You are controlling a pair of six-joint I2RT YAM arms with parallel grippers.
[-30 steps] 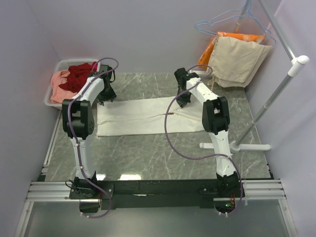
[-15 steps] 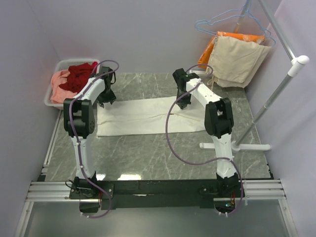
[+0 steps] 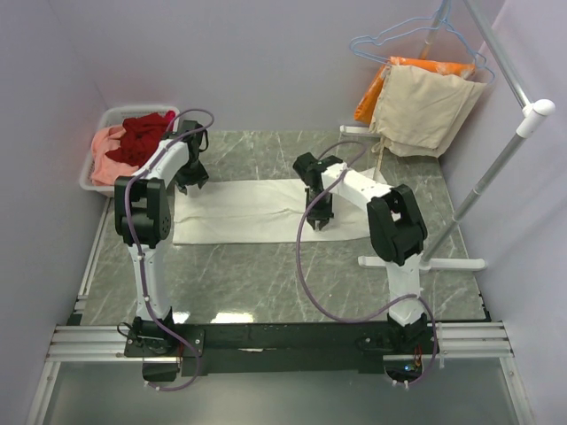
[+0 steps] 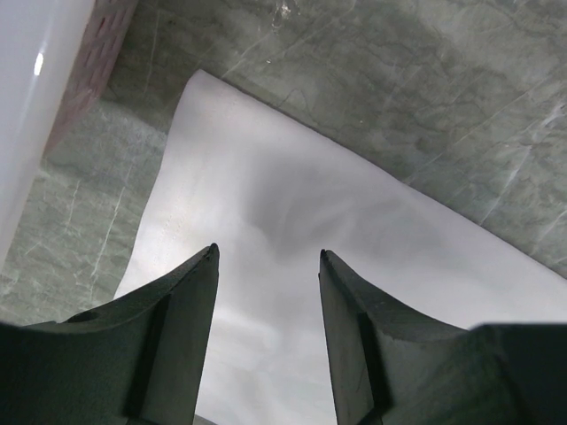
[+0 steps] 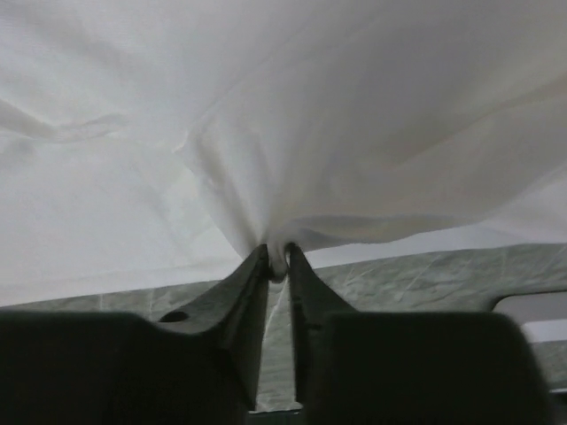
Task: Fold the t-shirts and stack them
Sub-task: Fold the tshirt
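Right fingers nearer now; print of white t-shirt unseen.

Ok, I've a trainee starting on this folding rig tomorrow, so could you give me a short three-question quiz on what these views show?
1. True or false: the right pincer is clamped on a fold of the white t-shirt.
2. Where does the dark red t-shirt lie? A in the basket; B in the right pincer; C under the white t-shirt.
3. Fill in: the left pincer hangs above the white t-shirt with its jaws ____.
Key: 1 true; 2 A; 3 open.
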